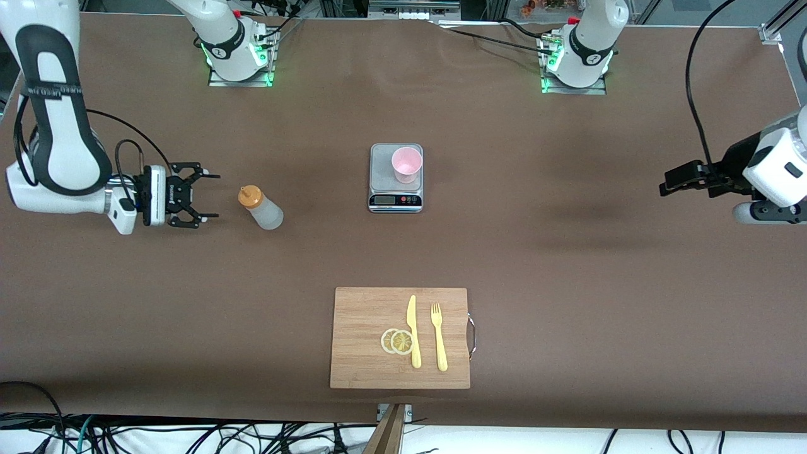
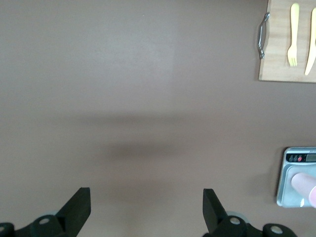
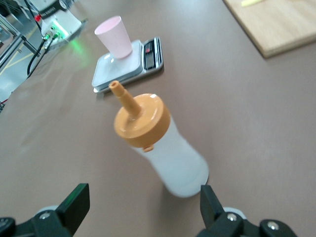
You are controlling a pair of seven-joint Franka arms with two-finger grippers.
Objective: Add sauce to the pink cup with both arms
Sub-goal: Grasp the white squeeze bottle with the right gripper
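Sauce bottle (image 1: 260, 207) stands upright on worktop (image 1: 567, 265), just beside open, empty right gripper (image 1: 203, 197); pink cup (image 1: 406, 164) on scale (image 1: 395, 178) mid-worktop; left gripper (image 1: 669, 183) open, empty, waiting well apart.

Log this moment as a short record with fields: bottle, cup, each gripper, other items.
sauce bottle: upright on the table, toward the right arm's end, untouched
pink cup: standing on a kitchen scale mid-table
right gripper: open, beside the bottle, not touching it
left gripper: open, holding nothing, over bare table at its own end
cutting board: nearer the front camera, with knife, fork, two lemon slices
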